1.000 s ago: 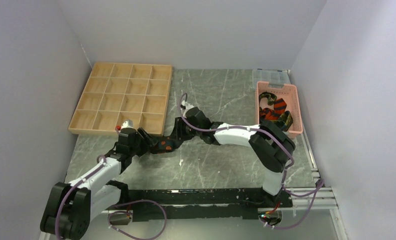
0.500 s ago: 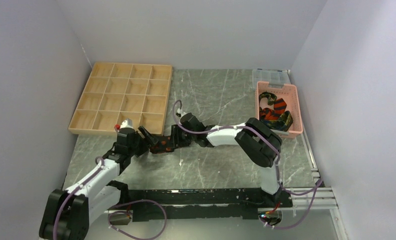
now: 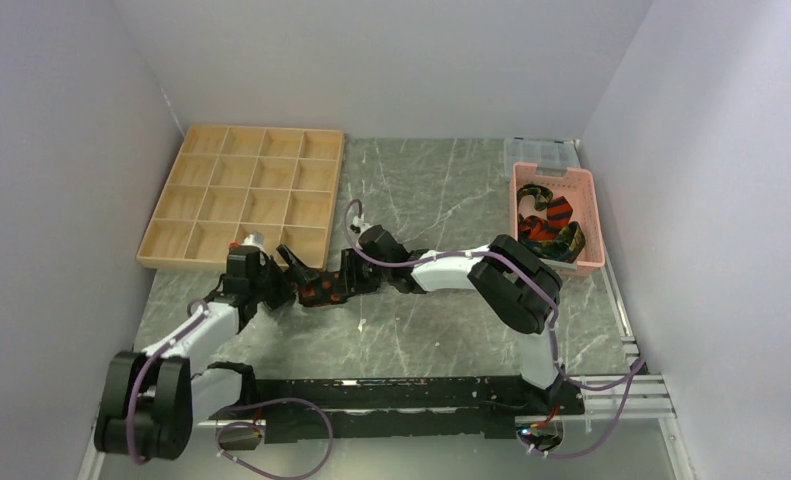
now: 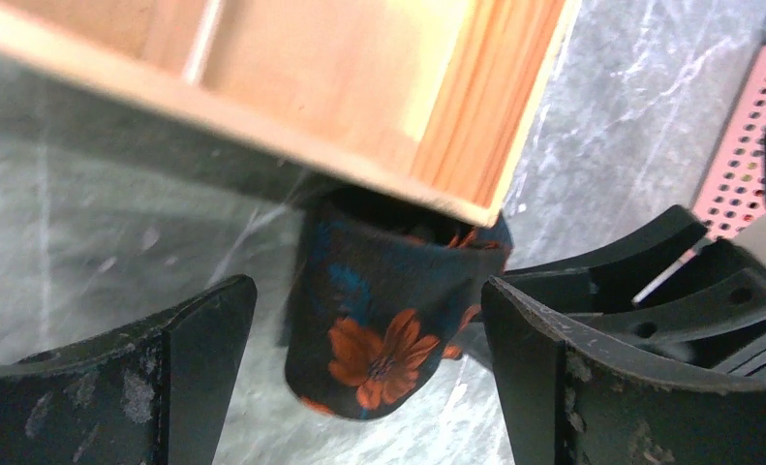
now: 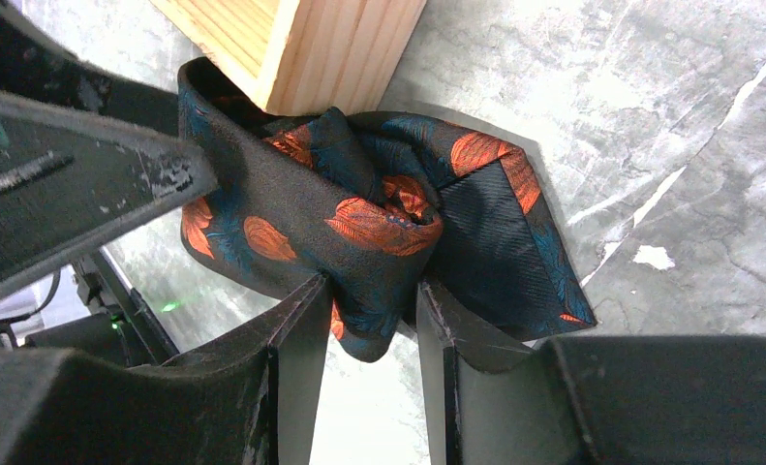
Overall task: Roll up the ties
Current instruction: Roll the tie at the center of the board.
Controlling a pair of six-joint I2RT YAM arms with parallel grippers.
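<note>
Tie in black with orange leaves (image 5: 359,223), bunched into a loose roll, is clamped in the jaws of the right gripper (image 5: 369,291) on the desk (image 3: 441,320), against the wooden tray (image 3: 191,263) at its near corner. The left gripper (image 4: 364,291) is held around it, jaws spread wide, not touching. More ties (image 3: 546,225) are heaped in the pink basket (image 3: 553,173) far right.

A robot lab cell — plain white walls (image 3: 391,70) box in a grey marbled tabletop (image 3: 441,335) edged with aluminium rail (image 3: 621,385).
</note>
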